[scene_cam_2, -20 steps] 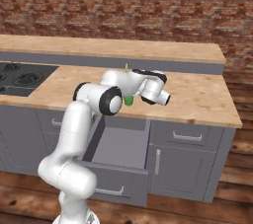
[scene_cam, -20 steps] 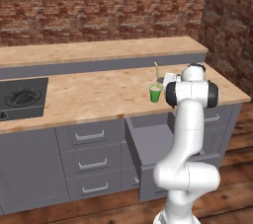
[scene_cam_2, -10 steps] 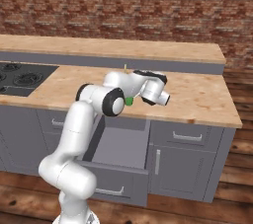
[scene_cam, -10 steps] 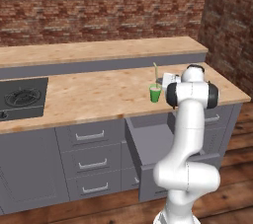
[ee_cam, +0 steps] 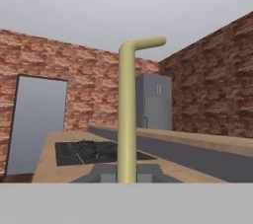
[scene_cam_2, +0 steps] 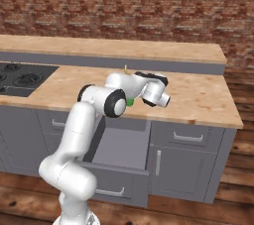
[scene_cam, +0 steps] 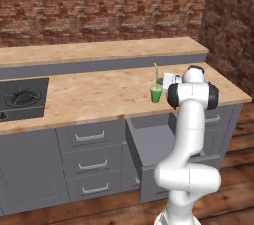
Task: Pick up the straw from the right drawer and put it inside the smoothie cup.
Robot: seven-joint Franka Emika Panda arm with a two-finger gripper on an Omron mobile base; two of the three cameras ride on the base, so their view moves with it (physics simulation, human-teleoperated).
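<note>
The wooden counter [scene_cam: 99, 95] spans the room below the brick wall [scene_cam: 99, 6], with the black cooktop [scene_cam: 20, 99] far out to the fingers' left. Below and in front of the fingers, the right drawer [scene_cam: 158, 157] stands pulled open. The smoothie cup [scene_cam: 156, 93] sits on the counter just beside the gripper [scene_cam: 166, 79]. The straw [ee_cam: 127, 119] rises upright from between the fingers, which are clamped on it, its top bent over; in the left base view its shaft stands over the cup.

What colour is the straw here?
Pale yellowish-green; the straw, with its bent top, shows best in the hand view, rising between the gripper fingertips.
</note>
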